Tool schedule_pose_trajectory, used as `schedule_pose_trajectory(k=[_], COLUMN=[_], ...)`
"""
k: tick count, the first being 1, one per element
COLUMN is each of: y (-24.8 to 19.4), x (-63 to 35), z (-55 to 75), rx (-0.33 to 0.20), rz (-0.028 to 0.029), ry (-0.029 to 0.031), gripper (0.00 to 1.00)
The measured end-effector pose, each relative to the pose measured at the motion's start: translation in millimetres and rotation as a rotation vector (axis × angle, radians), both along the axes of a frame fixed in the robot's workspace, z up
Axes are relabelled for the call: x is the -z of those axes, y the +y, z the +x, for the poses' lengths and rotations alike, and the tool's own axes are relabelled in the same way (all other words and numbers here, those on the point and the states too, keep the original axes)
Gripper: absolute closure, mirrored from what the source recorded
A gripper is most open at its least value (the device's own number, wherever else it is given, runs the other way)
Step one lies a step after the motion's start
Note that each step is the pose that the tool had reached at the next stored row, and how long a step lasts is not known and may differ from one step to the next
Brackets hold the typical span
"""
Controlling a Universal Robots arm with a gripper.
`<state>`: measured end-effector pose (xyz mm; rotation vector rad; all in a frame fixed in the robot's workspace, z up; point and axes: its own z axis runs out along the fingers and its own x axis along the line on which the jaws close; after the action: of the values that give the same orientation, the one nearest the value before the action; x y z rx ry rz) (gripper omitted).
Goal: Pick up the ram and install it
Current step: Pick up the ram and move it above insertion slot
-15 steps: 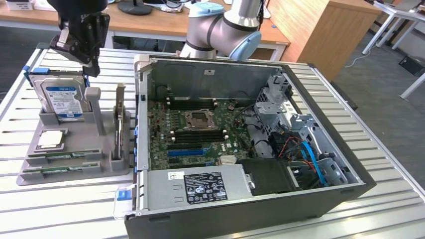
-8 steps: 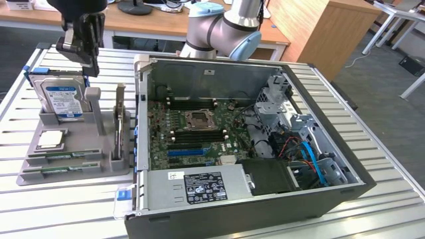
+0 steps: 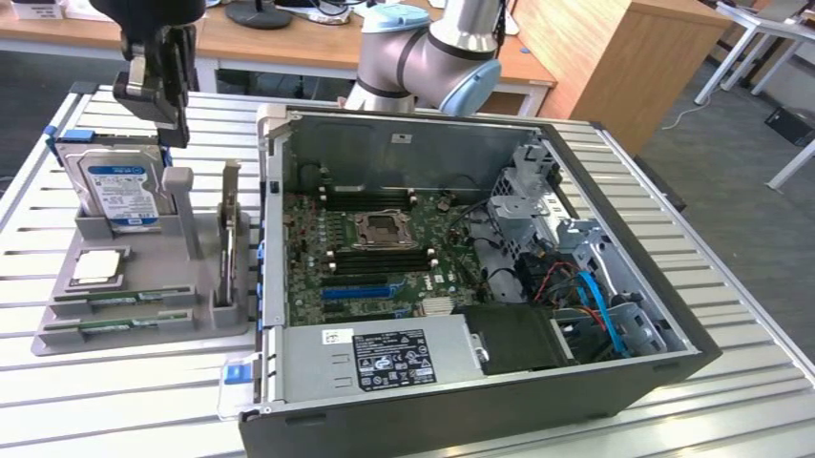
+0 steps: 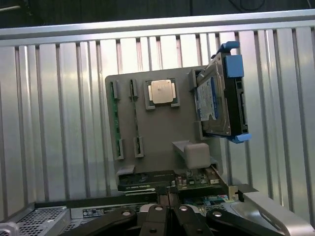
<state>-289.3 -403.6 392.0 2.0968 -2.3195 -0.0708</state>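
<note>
The black tool (image 3: 175, 134) hangs closed and empty above a blue-labelled silver hard drive (image 3: 121, 181). The drive stands upright in a gray molded plastic holder (image 3: 159, 272) on the ribbed metal table (image 3: 128, 401). The ram (image 3: 114, 326), a thin green stick, stands on edge in the holder's outermost slot, past a square silver processor chip (image 3: 99, 267). The open computer case (image 3: 446, 429) sits just beside the holder.

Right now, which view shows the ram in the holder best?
Exterior view: the ram shows its green side in the gray holder. Wrist view catches the ram edge-on, a thin green strip.
</note>
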Motion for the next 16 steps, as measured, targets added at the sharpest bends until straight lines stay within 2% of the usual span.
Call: schedule_pose_trajectory(k=[11, 16], y=[0.0, 0.0], x=[0.0, 0.0], z=[0.0, 0.0], rx=[-0.054, -0.057], rz=[0.0000, 0.0000], ry=[0.0000, 0.0000], gripper=[0.89, 0.89])
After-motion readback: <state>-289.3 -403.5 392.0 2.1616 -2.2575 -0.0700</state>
